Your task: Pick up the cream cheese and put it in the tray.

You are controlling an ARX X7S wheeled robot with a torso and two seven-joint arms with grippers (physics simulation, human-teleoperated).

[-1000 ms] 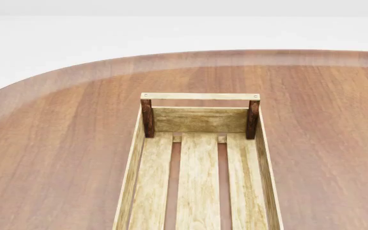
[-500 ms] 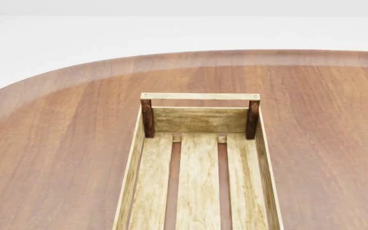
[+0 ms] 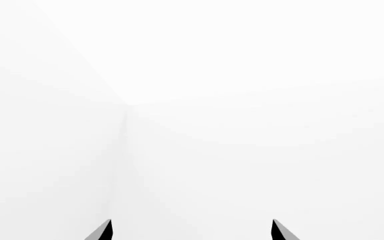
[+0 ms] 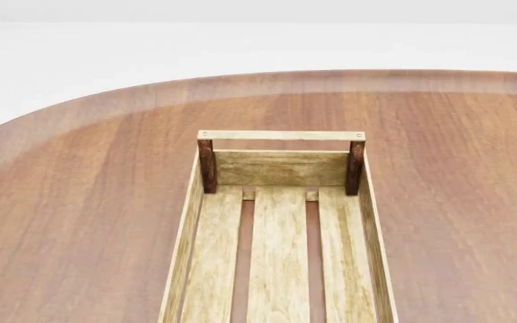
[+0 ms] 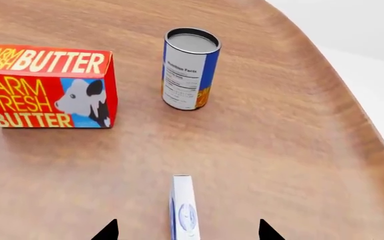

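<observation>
The cream cheese is a thin white box with a blue oval logo, standing on edge on the wooden table in the right wrist view. My right gripper is open, with its two dark fingertips on either side of the box and apart from it. The tray, a light-wood slatted crate with dark corner posts, lies on the table in the head view and holds nothing. My left gripper is open and empty, facing a blank white background. Neither gripper shows in the head view.
A red-orange butter box and a blue-and-white can stand on the table beyond the cream cheese. The table's curved edge runs close past the can. The round wooden table surrounds the tray.
</observation>
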